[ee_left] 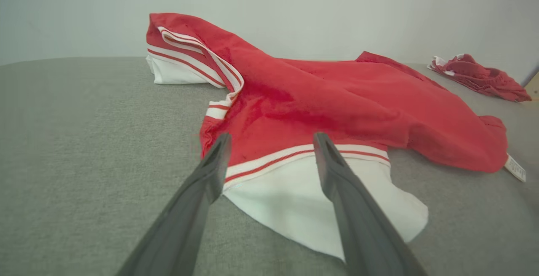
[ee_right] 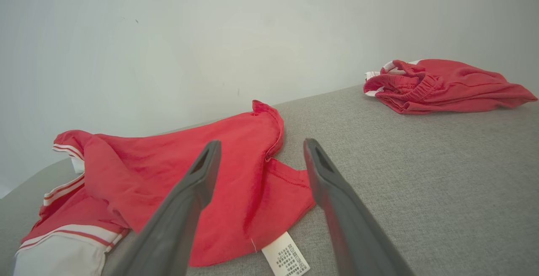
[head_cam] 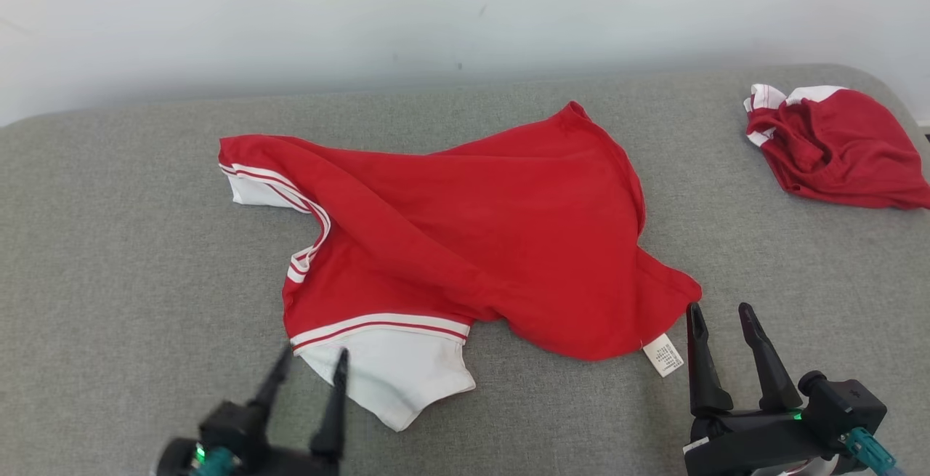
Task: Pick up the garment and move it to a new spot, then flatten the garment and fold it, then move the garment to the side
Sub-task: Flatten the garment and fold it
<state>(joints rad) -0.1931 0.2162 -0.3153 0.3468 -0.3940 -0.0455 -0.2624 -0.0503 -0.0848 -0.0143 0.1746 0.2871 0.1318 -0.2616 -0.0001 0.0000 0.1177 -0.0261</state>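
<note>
**Garment before the first lift.** The red garment is lying crumpled across the middle of the grey padded surface. Its body is doubling over itself in a long diagonal fold. One white sleeve is pointing toward the near edge, and the other is lying at the far left.

I am holding the left gripper with its fingers spread and empty. They are straddling the striped band of the near sleeve, and I cannot tell whether the tips are touching the cloth. The right gripper is likewise parted and gripping nothing. It is sitting just right of the near-right hem corner, beside the white care label.

**Risks, as I am judging them:**
- **Left side:** closing on the sleeve alone would leave the heavier body trailing and twisting, so the fold would be tightening rather than opening.
- **Right side:** the fingers could be pinching only the label or a single hem layer, and thin cloth would be slipping out under load.
- **Uneven lift:** raising one arm ahead of the other would be bunching the fabric toward the lower arm.
- **New spot:** a second red garment is lying heaped at the far right, well apart. Carrying too far that way would be risking a tangle with it.
</note>
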